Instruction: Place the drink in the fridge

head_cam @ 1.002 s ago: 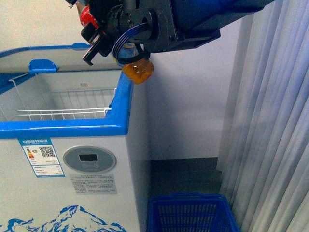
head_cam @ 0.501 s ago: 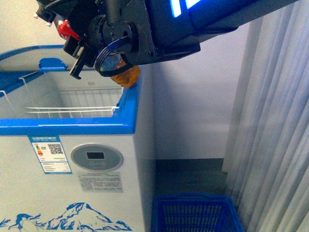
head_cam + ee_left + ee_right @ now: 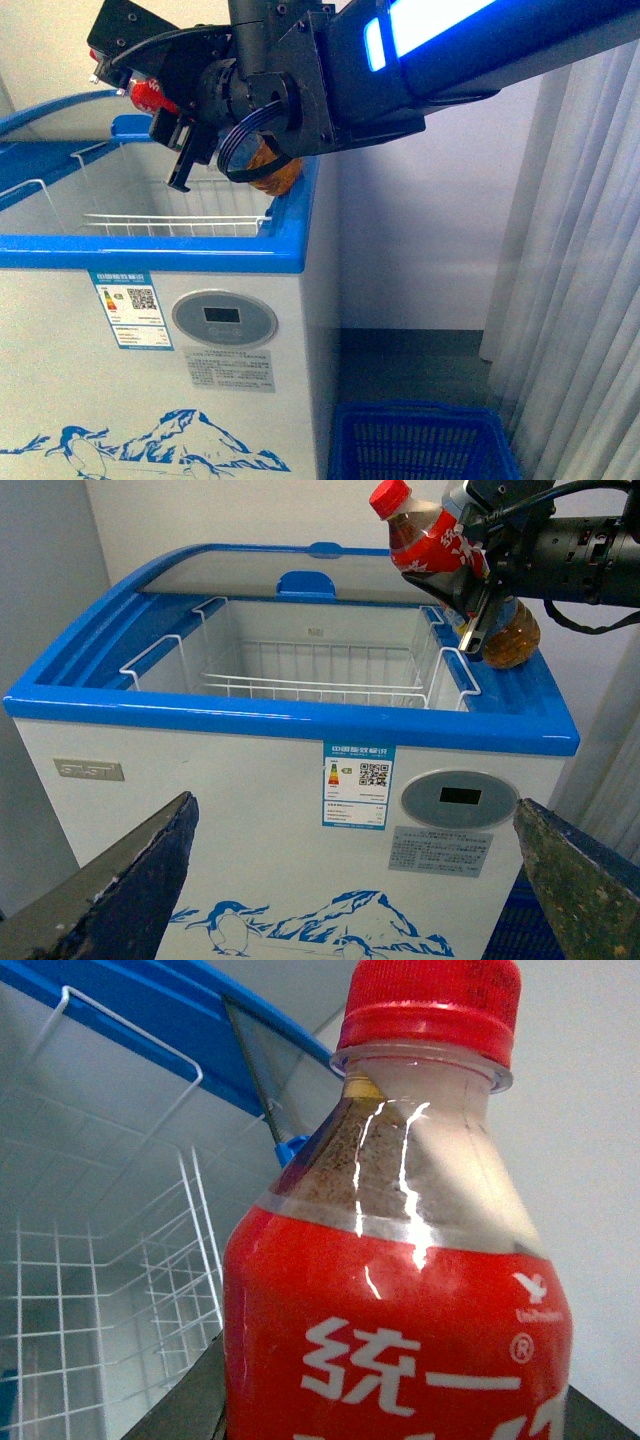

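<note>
- One drink (image 3: 436, 546), tilted with cap up, clamped in the right fingers (image 3: 478, 622) above the fridge (image 3: 300, 720) right rim.
- Right arm (image 3: 450, 50) reaches in high over the open top.
- Left fingers (image 3: 110, 890) spread wide, empty, facing the fridge front.

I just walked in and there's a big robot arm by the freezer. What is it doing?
The robot's right hand holds a drink bottle with a red cap and red label, tilted above the right rim of the white and blue fridge. The fridge's glass lid is slid open and a white wire basket shows inside. The bottle is not in yet. The left hand is open and empty, facing the fridge's front.
</note>
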`<move>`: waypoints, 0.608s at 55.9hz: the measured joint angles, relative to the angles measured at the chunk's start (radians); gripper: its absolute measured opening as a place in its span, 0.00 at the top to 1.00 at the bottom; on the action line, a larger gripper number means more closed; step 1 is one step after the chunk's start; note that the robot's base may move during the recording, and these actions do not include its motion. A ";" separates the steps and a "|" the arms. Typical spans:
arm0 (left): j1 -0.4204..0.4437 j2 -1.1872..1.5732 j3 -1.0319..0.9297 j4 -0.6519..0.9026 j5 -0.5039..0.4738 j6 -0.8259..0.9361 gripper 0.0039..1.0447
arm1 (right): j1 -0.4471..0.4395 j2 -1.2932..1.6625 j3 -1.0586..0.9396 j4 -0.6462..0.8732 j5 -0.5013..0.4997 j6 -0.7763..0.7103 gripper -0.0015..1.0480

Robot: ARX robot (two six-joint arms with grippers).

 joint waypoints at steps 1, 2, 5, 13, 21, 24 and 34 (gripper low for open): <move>0.000 0.000 0.000 0.000 0.000 0.000 0.08 | 0.000 0.002 0.003 -0.004 0.000 0.000 0.60; 0.000 0.000 0.000 0.000 0.000 0.000 0.08 | 0.001 0.006 0.011 -0.010 0.001 0.002 0.60; 0.000 0.000 0.000 0.000 0.000 0.000 0.08 | 0.003 0.033 0.063 -0.055 0.019 0.003 0.60; 0.000 0.000 0.000 0.000 0.000 0.000 0.08 | 0.011 0.123 0.222 -0.137 0.060 0.013 0.60; 0.000 0.000 0.000 0.000 0.000 0.000 0.08 | 0.018 0.165 0.254 -0.140 0.048 -0.011 0.60; 0.000 0.000 0.000 0.000 0.000 0.000 0.08 | 0.020 0.173 0.264 -0.146 0.050 -0.021 0.60; 0.000 0.000 0.000 0.000 0.000 0.000 0.08 | 0.022 0.183 0.280 -0.149 0.051 -0.022 0.60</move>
